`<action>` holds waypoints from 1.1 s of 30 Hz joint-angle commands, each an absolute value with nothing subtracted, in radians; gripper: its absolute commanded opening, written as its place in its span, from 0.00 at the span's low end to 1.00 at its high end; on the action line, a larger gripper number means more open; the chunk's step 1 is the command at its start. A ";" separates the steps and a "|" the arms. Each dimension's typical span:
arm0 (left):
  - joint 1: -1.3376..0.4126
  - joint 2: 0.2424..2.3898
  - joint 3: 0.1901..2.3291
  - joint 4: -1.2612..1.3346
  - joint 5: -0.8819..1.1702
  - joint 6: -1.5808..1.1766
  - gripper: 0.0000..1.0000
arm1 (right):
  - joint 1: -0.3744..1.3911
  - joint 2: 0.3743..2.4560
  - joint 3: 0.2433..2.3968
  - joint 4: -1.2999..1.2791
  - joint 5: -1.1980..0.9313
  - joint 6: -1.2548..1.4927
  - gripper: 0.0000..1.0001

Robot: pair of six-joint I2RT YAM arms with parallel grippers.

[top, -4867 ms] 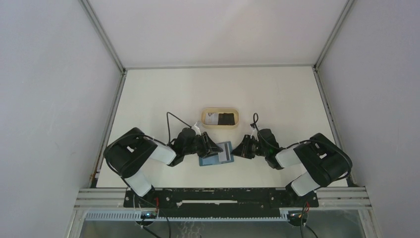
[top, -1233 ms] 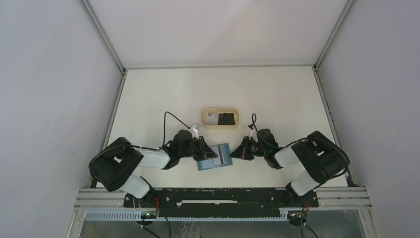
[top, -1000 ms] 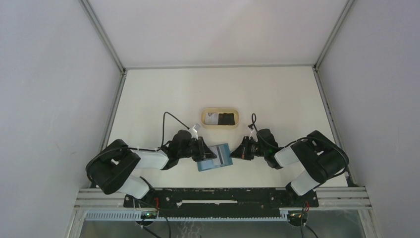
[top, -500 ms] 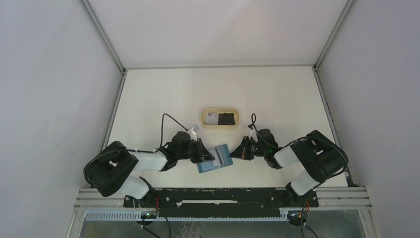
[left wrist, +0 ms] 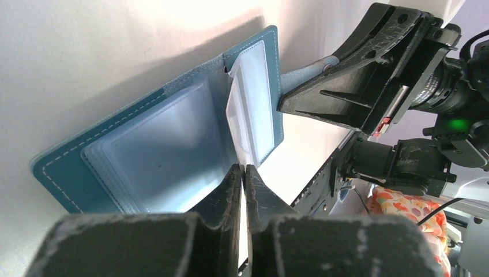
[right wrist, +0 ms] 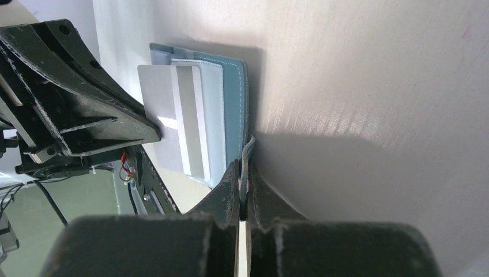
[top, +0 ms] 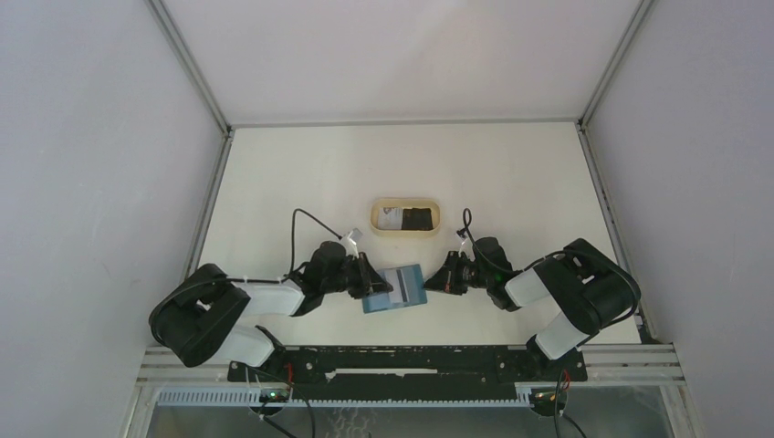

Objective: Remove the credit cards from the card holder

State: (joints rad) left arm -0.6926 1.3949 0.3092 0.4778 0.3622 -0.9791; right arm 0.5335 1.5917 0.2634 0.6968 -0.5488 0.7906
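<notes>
The teal card holder (top: pixel 413 297) lies open on the table between my two grippers. A white credit card (left wrist: pixel 247 118) with a grey stripe sticks out of its light-blue pocket (right wrist: pixel 214 109). My left gripper (left wrist: pixel 243 169) is shut on the card's near edge, and from above it (top: pixel 372 286) sits at the holder's left side. My right gripper (right wrist: pixel 243 173) is shut on the holder's snap tab (right wrist: pixel 248 151), at the holder's right edge (top: pixel 432 280). The card (right wrist: pixel 154 107) reaches toward the left fingers (right wrist: pixel 86 121).
A tan oval tray (top: pixel 406 204) stands just behind the holder, with a white card (top: pixel 393 217) and a black card (top: pixel 420 218) in it. Grey walls close in the table on the left, right and back.
My left gripper has closed on the card and pulled back a little to the left, bringing more of the card out of the pocket. The right gripper has stayed shut on the tab.
</notes>
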 commanded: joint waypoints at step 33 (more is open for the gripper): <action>-0.382 0.921 0.499 -0.030 0.330 -0.753 0.00 | 0.514 1.625 0.274 0.772 -0.592 0.808 0.00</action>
